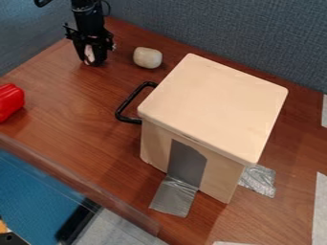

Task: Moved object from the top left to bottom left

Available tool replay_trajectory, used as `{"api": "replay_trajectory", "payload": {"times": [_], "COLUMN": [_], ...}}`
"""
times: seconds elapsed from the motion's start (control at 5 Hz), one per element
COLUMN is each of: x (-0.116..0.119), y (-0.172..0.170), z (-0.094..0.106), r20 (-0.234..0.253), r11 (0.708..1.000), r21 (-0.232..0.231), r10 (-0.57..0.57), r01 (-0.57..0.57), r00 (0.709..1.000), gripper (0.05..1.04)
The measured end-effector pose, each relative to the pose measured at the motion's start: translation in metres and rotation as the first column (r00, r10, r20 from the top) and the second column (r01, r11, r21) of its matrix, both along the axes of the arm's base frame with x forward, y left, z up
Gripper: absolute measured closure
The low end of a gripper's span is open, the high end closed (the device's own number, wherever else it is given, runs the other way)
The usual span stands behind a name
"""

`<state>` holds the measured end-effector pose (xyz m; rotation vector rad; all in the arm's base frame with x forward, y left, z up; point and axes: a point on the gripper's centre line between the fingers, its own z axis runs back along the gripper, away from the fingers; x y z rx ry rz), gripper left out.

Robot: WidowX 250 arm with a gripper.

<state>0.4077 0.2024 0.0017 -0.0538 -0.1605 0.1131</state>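
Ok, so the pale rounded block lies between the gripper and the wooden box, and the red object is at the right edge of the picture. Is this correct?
Not fully. In the camera view the red object is at the left edge, not the right. The pale rounded block does lie between the gripper and the wooden box.

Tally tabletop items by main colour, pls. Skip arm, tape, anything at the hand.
Red: 1 (red object, cut off by view edge)
Off-white: 1 (rounded block)
Light wood: 1 (box, black handle included)
Total: 3
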Motion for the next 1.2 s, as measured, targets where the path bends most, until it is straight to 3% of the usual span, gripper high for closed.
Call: {"api": "replay_trajectory", "payload": {"times": [0.2, 0.4, 0.6, 0.8, 1.0, 1.2], "x": [-0.011, -0.038, -0.091, -0.131, -0.162, -0.177], "y": [-0.004, -0.012, -0.025, -0.047, -0.062, -0.078], "z": [0.009, 0.050, 0.079, 0.069, 0.047, 0.026], "r20": [-0.006, 0.054, 0.090, 0.058, 0.000, -0.042], "r11": [1.000, 0.998, 0.993, 0.982, 0.974, 0.961], "r21": [-0.009, -0.030, -0.049, -0.057, -0.056, -0.042], "r10": [-0.022, -0.059, -0.105, -0.175, -0.218, -0.275], "r01": [0.022, 0.061, 0.110, 0.178, 0.217, 0.273], "r00": [1.000, 0.997, 0.990, 0.983, 0.976, 0.961], "gripper": [0.669, 0.671, 0.672, 0.672, 0.672, 0.672]}}
